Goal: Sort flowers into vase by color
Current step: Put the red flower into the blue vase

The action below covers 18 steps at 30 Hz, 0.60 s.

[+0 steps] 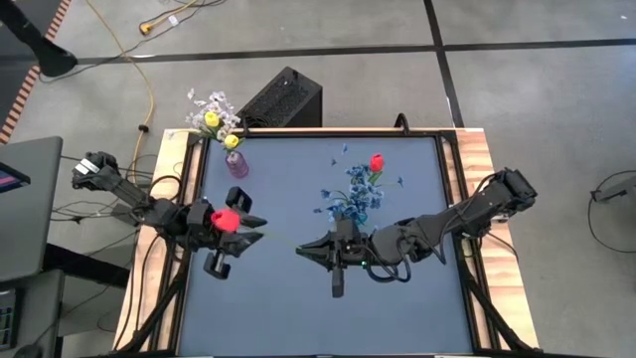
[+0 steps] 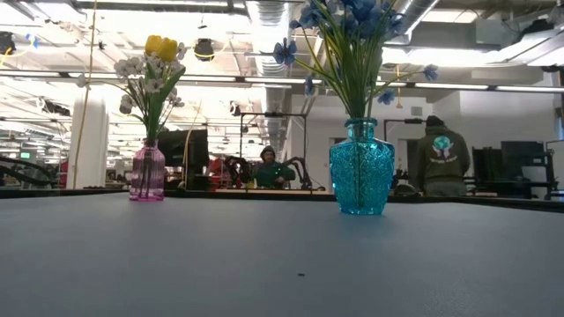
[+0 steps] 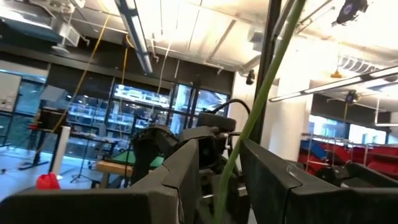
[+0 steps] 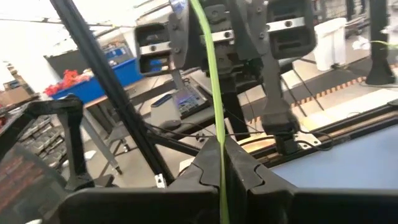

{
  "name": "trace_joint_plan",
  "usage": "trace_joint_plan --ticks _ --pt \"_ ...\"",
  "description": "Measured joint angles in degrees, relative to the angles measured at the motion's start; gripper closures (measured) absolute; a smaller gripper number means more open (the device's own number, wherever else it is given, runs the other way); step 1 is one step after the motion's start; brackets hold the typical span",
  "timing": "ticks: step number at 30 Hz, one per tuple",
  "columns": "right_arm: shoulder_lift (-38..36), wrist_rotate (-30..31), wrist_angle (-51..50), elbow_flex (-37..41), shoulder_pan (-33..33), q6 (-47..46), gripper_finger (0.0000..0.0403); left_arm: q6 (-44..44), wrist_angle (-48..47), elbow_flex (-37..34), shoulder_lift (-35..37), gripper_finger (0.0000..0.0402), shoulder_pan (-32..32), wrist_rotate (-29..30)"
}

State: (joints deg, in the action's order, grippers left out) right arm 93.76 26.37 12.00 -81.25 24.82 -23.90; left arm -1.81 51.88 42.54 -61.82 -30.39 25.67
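Observation:
A red tulip (image 1: pixel 226 220) on a thin green stem (image 1: pixel 273 239) hangs in the air between my two grippers, above the table's near-left part. My right gripper (image 1: pixel 303 249) is shut on the stem's free end. My left gripper (image 1: pixel 241 231) is open at the bud end. The stem (image 3: pixel 231 168) passes between its fingers, and I cannot tell whether they touch it. A pink vase (image 1: pixel 237 164) at the far left holds yellow and white flowers (image 2: pixel 152 66). A blue vase (image 2: pixel 361 180) at mid-table holds blue sprigs (image 1: pixel 356 194), with another red bud (image 1: pixel 377 162) beside them. My right gripper pinches the green stem (image 4: pixel 217 146) between its two fingers, near the stem's free end. The fingers lie level and point toward the table's left edge, along the stem. The stem runs straight on to my left gripper, clear of the table.
A black box (image 1: pixel 283 99) stands just beyond the far edge. Wooden rails (image 1: pixel 475 199) frame the blue mat. The mat's near part (image 1: pixel 328 313) is bare. People (image 2: pixel 443 154) stand in the room behind the table.

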Motion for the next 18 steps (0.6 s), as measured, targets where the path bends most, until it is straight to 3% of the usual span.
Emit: trace_joint_plan --ticks 10,18 --pt "0.26 2.23 -0.11 0.0 -0.22 0.4 0.0377 1.25 -5.77 0.0 -0.04 0.0306 0.0 -0.95" --pt "0.26 2.23 -2.21 -0.02 -0.24 -1.32 0.0377 1.26 -4.63 -0.02 -0.04 0.0326 0.02 -0.75"
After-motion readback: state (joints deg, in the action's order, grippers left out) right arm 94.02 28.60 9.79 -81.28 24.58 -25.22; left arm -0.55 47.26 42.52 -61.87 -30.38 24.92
